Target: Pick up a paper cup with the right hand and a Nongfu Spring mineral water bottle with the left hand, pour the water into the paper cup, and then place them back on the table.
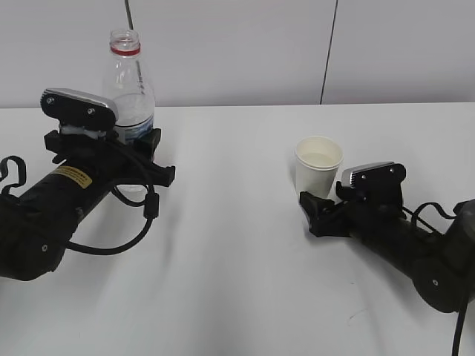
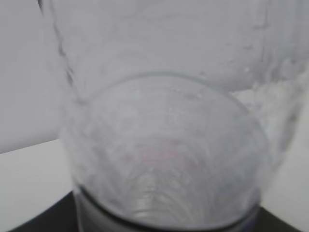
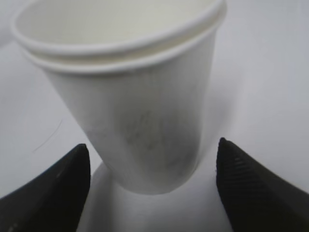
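The Nongfu Spring mineral water bottle (image 1: 128, 93) stands upright at the back left, uncapped, with a red neck ring and a little water in it. My left gripper (image 1: 137, 157) is shut on its lower body and hides part of the label. In the left wrist view the clear bottle (image 2: 164, 145) fills the frame. The paper cup (image 1: 318, 163) stands upright on the table (image 1: 237, 259) right of centre. Just in front of it my right gripper (image 1: 320, 199) is open. In the right wrist view the cup (image 3: 140, 116) sits ahead of that gripper (image 3: 152, 154), with a gap between it and each fingertip (image 3: 231, 169).
A white wall runs behind the table's far edge, with a thin black cable (image 1: 330, 44) hanging down it. A small dark scuff (image 1: 356, 315) marks the tabletop near the right arm. White tabletop lies between the two arms.
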